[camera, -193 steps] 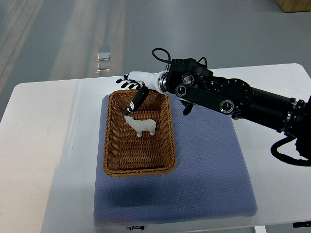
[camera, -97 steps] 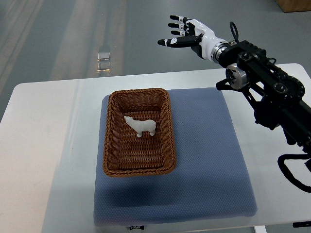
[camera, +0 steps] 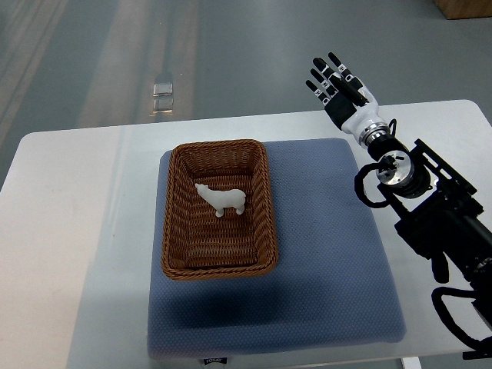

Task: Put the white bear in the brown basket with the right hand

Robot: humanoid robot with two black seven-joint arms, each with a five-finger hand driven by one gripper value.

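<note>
The white bear (camera: 222, 200) stands upright inside the brown wicker basket (camera: 174, 215), near its middle. The basket sits on the left part of a blue mat (camera: 323, 254). My right hand (camera: 338, 86) is open with fingers spread, held high beyond the table's far edge, well to the right of the basket and holding nothing. Its black arm (camera: 430, 215) runs down the right side of the view. The left arm is out of view.
The mat lies on a white table (camera: 69, 231). A small shiny object (camera: 163, 84) lies on the grey floor beyond the table. A brown box corner (camera: 465, 8) shows at the top right.
My right hand was over the basket's far rim just above the bear; it has swung away to the right and back, and the arm has folded toward the right edge. The bear stays in the basket.
</note>
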